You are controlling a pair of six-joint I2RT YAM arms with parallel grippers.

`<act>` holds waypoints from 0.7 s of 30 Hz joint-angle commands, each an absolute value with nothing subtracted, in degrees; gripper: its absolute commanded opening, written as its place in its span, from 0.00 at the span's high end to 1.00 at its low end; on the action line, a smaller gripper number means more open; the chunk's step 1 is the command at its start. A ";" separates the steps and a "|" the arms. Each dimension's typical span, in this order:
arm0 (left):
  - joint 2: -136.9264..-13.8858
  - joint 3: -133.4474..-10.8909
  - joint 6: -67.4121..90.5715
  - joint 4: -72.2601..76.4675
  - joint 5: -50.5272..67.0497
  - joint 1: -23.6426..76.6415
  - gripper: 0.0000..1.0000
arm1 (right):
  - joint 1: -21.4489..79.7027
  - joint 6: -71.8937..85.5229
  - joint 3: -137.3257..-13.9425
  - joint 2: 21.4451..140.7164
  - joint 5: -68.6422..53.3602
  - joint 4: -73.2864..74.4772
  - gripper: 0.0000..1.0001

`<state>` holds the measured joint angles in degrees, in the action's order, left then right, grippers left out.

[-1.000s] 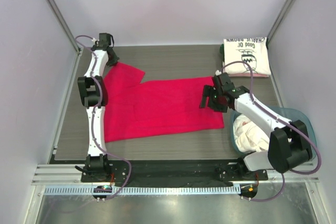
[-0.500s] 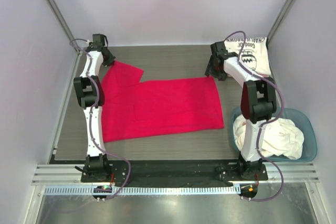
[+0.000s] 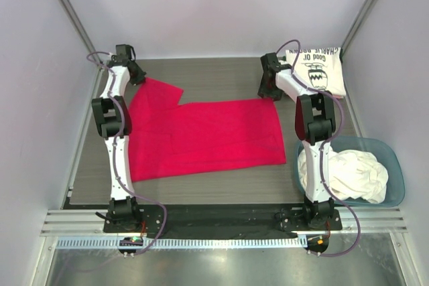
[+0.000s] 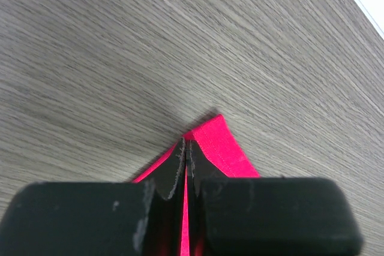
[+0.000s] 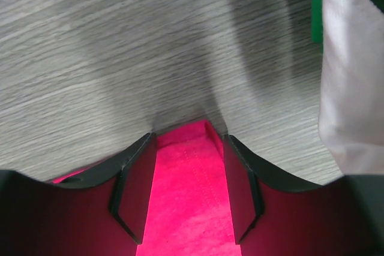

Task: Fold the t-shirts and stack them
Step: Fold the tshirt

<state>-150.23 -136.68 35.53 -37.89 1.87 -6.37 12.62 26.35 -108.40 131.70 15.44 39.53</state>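
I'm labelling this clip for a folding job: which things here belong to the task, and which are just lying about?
Part of the job: red t-shirt, spread flat; cream printed t-shirt, folded, far right; white shirts, heaped.
Just there: blue-grey tub holding the white shirts; table.

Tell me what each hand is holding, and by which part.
Left hand pinches the crimson red cloth t-shirt by its far left corner. Right hand is open around the far right corner, holding nothing.
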 commanded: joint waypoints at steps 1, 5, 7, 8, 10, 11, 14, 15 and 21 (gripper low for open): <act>-150.12 -134.82 35.07 -39.46 1.58 -7.03 1.00 | 12.74 25.23 -110.74 132.18 17.84 40.17 0.47; -150.03 -134.47 35.33 -39.55 1.58 -7.29 1.00 | 12.74 25.14 -110.74 133.42 17.75 39.99 0.57; -150.03 -134.47 35.51 -39.46 1.76 -7.38 1.00 | 12.74 24.88 -111.09 133.94 17.67 39.81 0.63; -150.03 -134.39 35.68 -39.38 1.84 -7.56 1.00 | 12.74 24.87 -111.53 134.64 17.67 39.81 0.66; -150.38 -134.47 36.47 -39.81 2.11 -7.91 1.00 | 12.66 24.87 -112.50 134.82 17.32 40.16 0.77; -150.29 -134.21 36.74 -39.55 2.02 -8.00 1.00 | 12.66 24.96 -112.59 134.74 17.05 40.17 0.81; -149.16 -132.46 36.12 -39.29 2.46 -7.74 1.00 | 12.74 24.96 -112.76 133.77 16.17 40.78 0.94; -148.45 -131.32 36.47 -39.11 3.24 -7.82 1.00 | 12.74 25.13 -112.94 132.81 16.00 41.30 0.99; -137.22 -118.66 37.71 -35.43 5.36 -7.91 1.00 | 12.92 24.52 -111.19 127.54 12.93 42.80 0.99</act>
